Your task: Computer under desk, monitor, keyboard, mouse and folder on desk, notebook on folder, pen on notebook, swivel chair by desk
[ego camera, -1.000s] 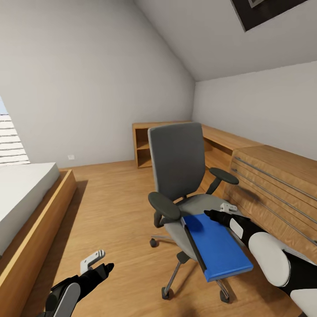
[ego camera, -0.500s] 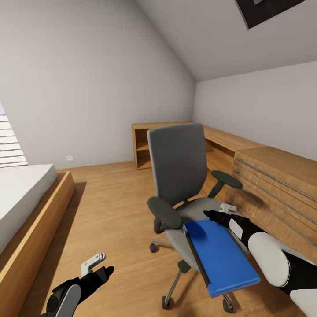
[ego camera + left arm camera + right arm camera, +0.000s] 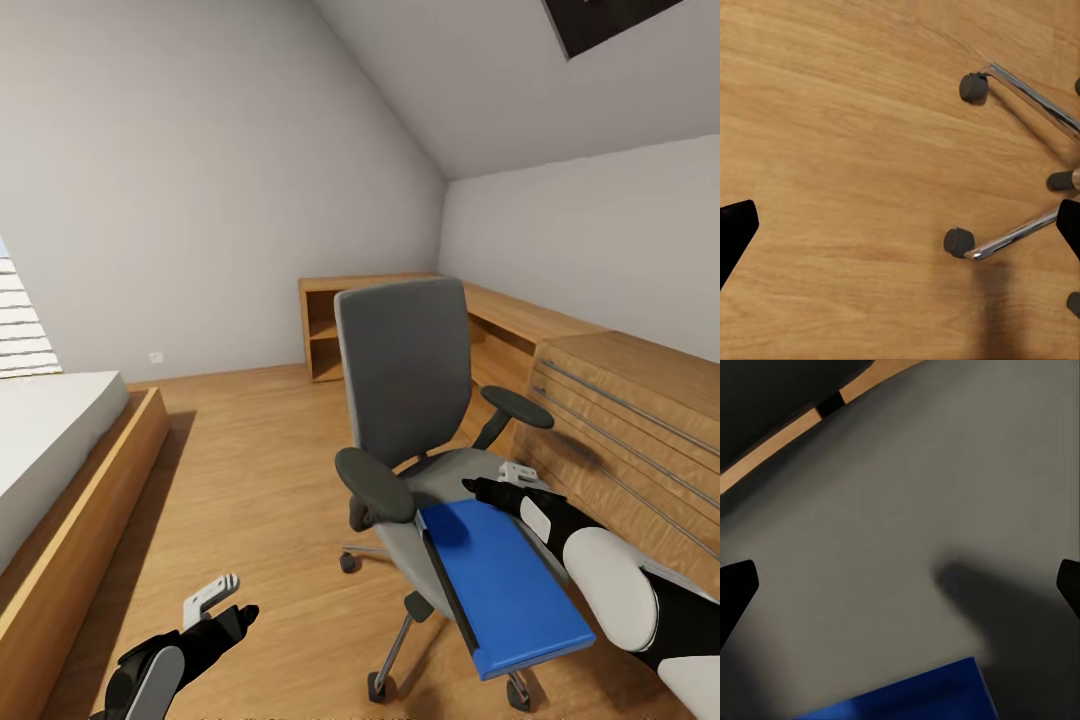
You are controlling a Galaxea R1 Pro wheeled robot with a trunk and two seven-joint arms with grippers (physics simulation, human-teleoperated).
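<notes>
The swivel chair [image 3: 405, 370] stands mid-room, grey with black armrests. On its seat [image 3: 915, 510] lies the blue folder [image 3: 505, 585], dark spine toward the left, its near end hanging past the seat's front edge. My right gripper [image 3: 480, 490] hovers open just above the seat, at the folder's far right corner [image 3: 907, 697], with nothing between its fingers. Low on the left, my left gripper [image 3: 232, 603] is open over the wooden floor, and its wrist view shows the chair's chrome legs [image 3: 1020, 88] and casters [image 3: 958, 241]. The desk is behind the chair.
A bed [image 3: 60, 440] in a wooden frame runs along the left. A light wooden drawer cabinet [image 3: 640, 420] stands close on the right of the chair. Behind it are a low wooden shelf [image 3: 325, 335] and the long wooden desk [image 3: 520, 320]. Bare floor lies between bed and chair.
The whole view has shifted slightly, so the chair and folder look a little nearer and larger. Both arms hold the same pose, grippers still open.
</notes>
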